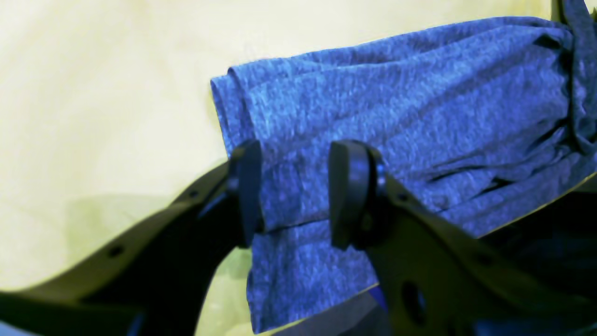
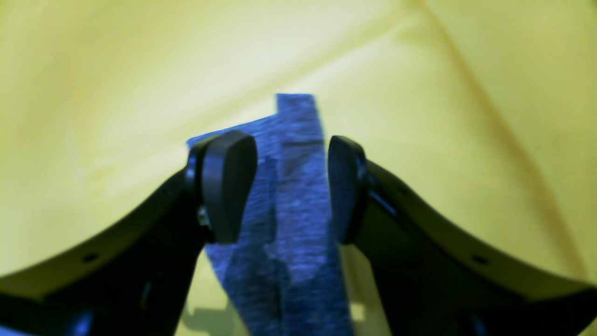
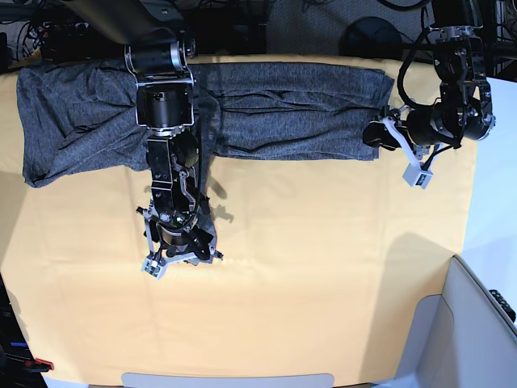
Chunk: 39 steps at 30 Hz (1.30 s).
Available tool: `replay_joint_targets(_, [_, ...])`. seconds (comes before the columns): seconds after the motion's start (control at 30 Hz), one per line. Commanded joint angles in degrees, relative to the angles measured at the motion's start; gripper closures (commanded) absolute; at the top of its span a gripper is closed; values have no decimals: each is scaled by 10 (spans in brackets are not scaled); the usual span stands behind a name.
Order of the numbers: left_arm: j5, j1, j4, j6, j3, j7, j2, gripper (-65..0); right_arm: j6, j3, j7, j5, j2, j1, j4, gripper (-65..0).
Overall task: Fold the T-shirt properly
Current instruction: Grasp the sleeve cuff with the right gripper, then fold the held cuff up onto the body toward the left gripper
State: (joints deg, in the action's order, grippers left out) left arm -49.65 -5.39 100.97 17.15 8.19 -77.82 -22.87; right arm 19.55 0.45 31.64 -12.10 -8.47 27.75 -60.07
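Broadly, the yellow-orange table covering (image 3: 323, 267) fills most of the base view, smooth apart from faint creases. Across the upper part of that frame the T-shirt (image 3: 291, 113) is laid out as a long dark-grey band, running from the upper left corner almost to the upper right, its left portion wider and reaching lower than the rest. A narrow sleeve or strip of the same fabric is seen hanging down from the band toward the centre left, partly hidden behind the right arm (image 3: 166, 105).

At the right end of the band, the left gripper (image 1: 294, 193) is set around the bunched edge of the T-shirt (image 1: 396, 116); in the left wrist view cloth fills the gap between its partly open fingers (image 1: 350, 191), and whether it is clamped cannot be told.

Lower in the base view, centre left, the right gripper (image 2: 291, 189) is held over the covering. In the right wrist view its jaws stand partly apart with the strip of T-shirt (image 2: 298, 261) passing between them; actual contact with the pads (image 2: 228, 186) cannot be made out.
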Motion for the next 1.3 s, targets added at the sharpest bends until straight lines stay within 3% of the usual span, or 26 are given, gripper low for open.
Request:
replay_joint_targets(0.0, [-5,7,8,1,4,3,-8,-220,-4,-2,-13,1,-5,19,-8,-272])
replay_joint_targets(0.63, [-6,7,8,1,4,3,-8,-220,-3,-1,-14,3,-5,23,39,-271])
replay_joint_targets(0.73, [-6,7,8,1,4,3,-8,-220,-3,-1,-14,3,-5,22,39,-213])
replay_joint_targets(0.9, [-6,7,8,1,4,3,-8,-220,-3,-1,-14,3,-5,22,40,0])
replay_joint_targets(1.27, [-6,7,8,1,4,3,-8,-220,-3,-8,-7,3,-5,17,27,0])
